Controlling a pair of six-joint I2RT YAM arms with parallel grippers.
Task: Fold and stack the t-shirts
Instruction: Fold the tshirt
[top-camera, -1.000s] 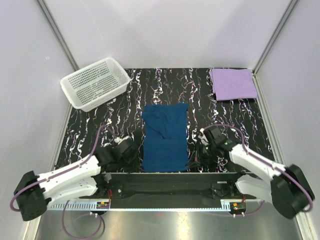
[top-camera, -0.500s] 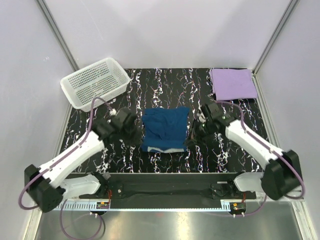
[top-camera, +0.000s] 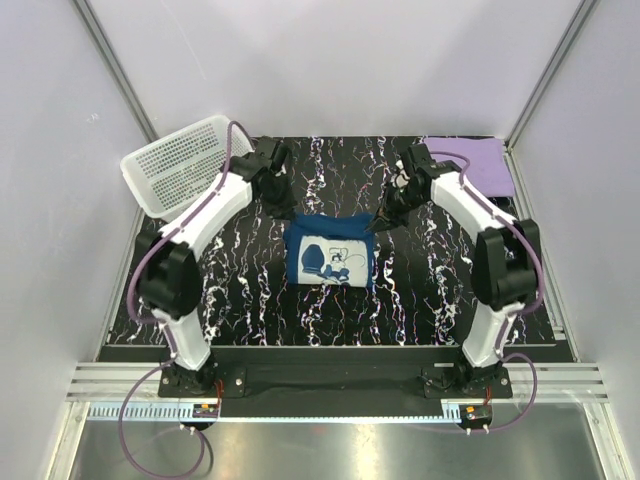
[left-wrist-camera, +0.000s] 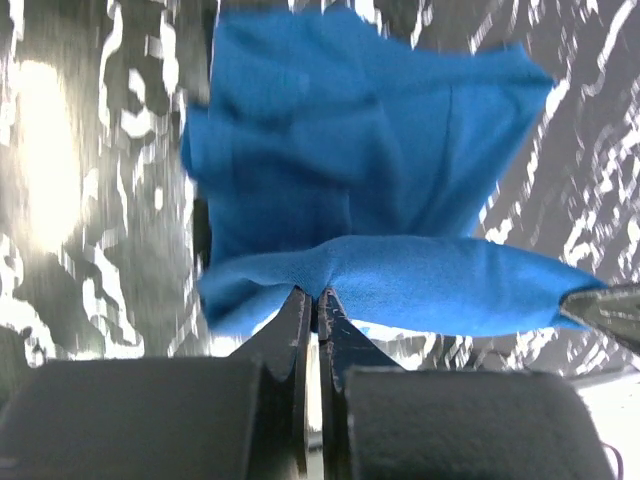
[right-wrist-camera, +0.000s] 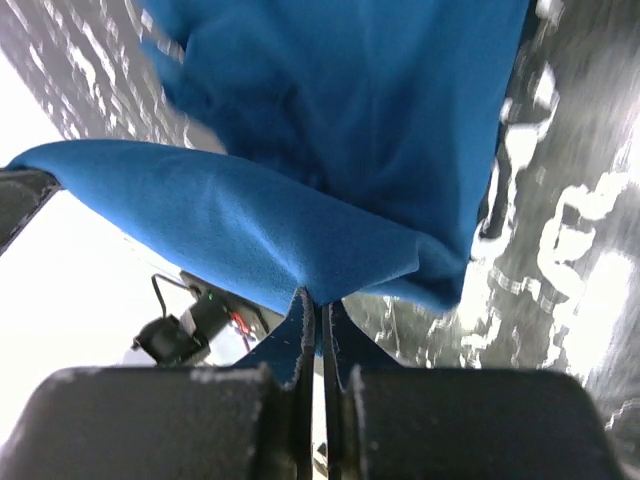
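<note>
teal t-shirt (top-camera: 330, 232): folded into a compact, nearly square pad with the white graphic (top-camera: 325, 260) facing up; on the tabletop (top-camera: 250, 290), right of the basket (top-camera: 180, 165) and nearer the arm bases than it.
lavender t-shirt (top-camera: 478, 165): folded flat, far right of the basket and about level with it at the back; its near left corner hidden under the right arm.
left hand (top-camera: 284, 207): pressed together, pinching the teal cloth at the pad's far corner on the basket side, just right of the basket's near corner.
right hand (top-camera: 381, 222): pressed together, pinching the same far edge at the corner farther from the basket.
held edge: stretched between the two hands and running away from the basket, left to right; in both wrist views raised well over the layers beneath.
relation that matters: from both hands, the rest of the pad lies on the side away from the basket's back edge, toward the arm bases; the lavender t-shirt lies beyond the right hand, well apart from the basket, so nearer the right arm.
step, judged: fold nearly complete; probably lowering and letting go of the edge, then stacking.
risk, judged: uneven release skewing the pad.
</note>
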